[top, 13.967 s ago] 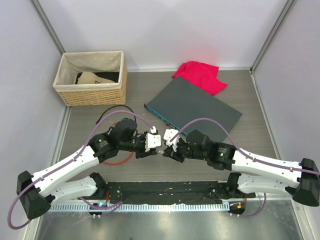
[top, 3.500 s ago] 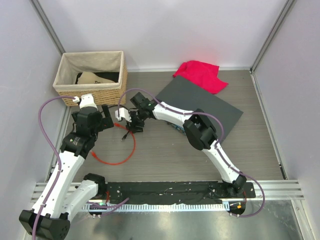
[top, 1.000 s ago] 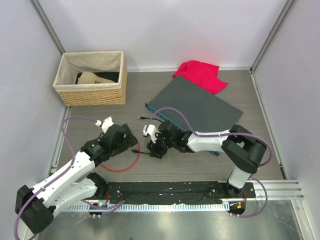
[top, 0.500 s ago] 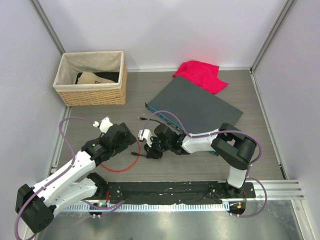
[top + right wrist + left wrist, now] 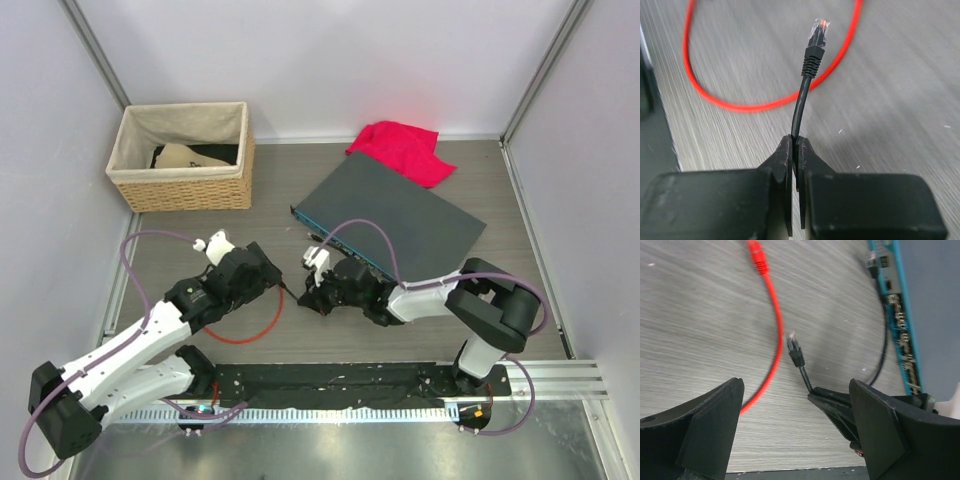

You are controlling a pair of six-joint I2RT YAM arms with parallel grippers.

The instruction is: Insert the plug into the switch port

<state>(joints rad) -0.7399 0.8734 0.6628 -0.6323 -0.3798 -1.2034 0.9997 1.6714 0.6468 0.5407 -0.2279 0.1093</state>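
The plug [image 5: 816,37] is a clear-tipped connector on a thin black cable [image 5: 799,107]. My right gripper [image 5: 796,141] is shut on that cable a short way behind the plug, which sticks out past the fingertips above the table. In the left wrist view the plug [image 5: 796,350] points away from the switch's teal front face [image 5: 900,325] and its row of ports [image 5: 905,352]. My left gripper [image 5: 796,390] stands open, its fingers on either side of the plug but apart from it. From above, the left gripper [image 5: 268,276] faces the right gripper [image 5: 312,296] in front of the dark-grey switch [image 5: 400,215].
A red cable [image 5: 250,335] loops on the table under the left gripper, its red plug [image 5: 756,254] lying loose. A woven basket [image 5: 185,160] stands at the back left. A red cloth [image 5: 400,150] lies behind the switch.
My right gripper has shut on the black cable and drawn back a little to the right with it. The left gripper has stayed open and edged closer to the plug.
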